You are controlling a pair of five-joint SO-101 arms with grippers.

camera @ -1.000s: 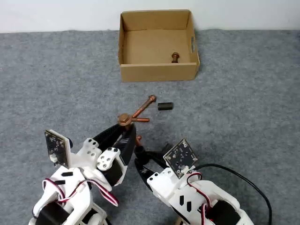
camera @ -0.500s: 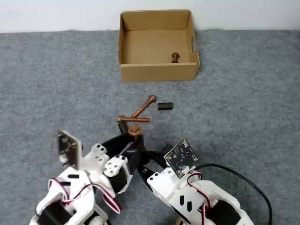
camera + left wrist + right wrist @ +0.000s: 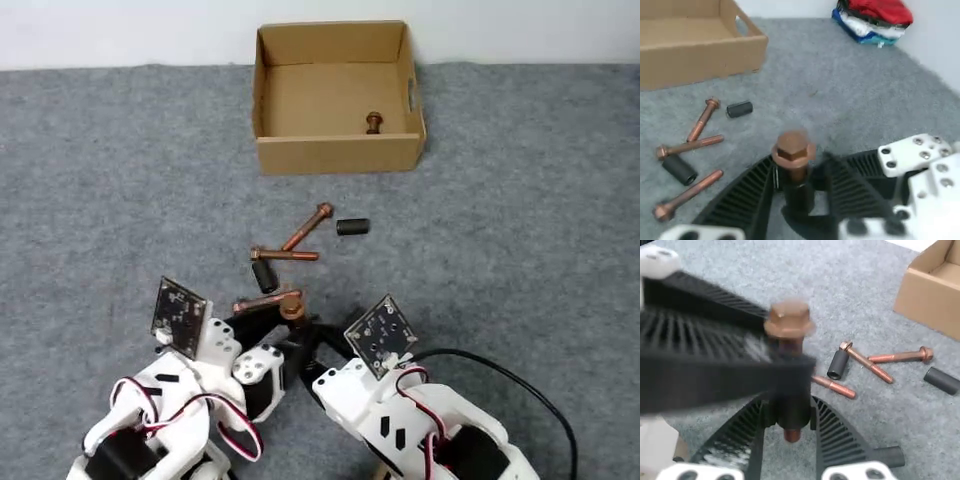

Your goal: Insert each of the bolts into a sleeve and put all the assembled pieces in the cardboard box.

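Two claws meet over the grey carpeted table (image 3: 520,200). Well ahead of them sits the open brown cardboard box (image 3: 338,154), holding one assembled piece (image 3: 373,122) near its front wall. We see the left claw (image 3: 799,172) opening around the shank of a copper-coloured hex-head bolt (image 3: 794,150), just under the head. The right claw (image 3: 788,410) is closed around a short black cylindrical sleeve (image 3: 790,421) from the opposite side, lower on the same bolt. The bolt stands upright between them, long axis vertical and head up. Its tip pokes out beneath the sleeve, so we judge it seated. Just ahead of the claws, three loose bolts (image 3: 689,146) lie flat on the table with two spare sleeves (image 3: 679,170) among them. We expect the joined pair to handle as stiff, dense and smooth. Nothing will bend, but the metal could slide out of the sleeve if tipped head-down. We would grip the sleeve wall, keep the head uppermost, and carry it that way to the box.
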